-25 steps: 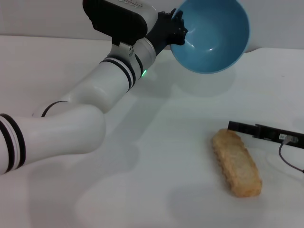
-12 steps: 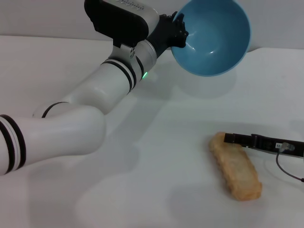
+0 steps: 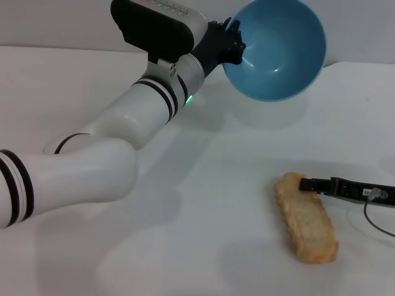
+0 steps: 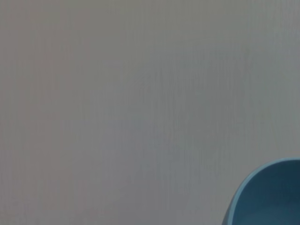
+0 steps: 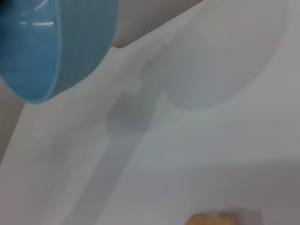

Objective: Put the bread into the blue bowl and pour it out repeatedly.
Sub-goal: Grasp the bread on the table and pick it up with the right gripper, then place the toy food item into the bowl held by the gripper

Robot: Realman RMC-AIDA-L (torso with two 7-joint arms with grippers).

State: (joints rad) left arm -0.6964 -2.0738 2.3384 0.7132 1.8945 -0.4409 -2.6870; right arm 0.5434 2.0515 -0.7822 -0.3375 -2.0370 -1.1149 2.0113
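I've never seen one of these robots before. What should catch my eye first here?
Probably the round light-blue bowl, held up in the air and tipped on its side by the left hand at the far end of the white table, with nothing in it. Next, the long pale tan toy bread lying on the table, with the dark right hand at its far end.
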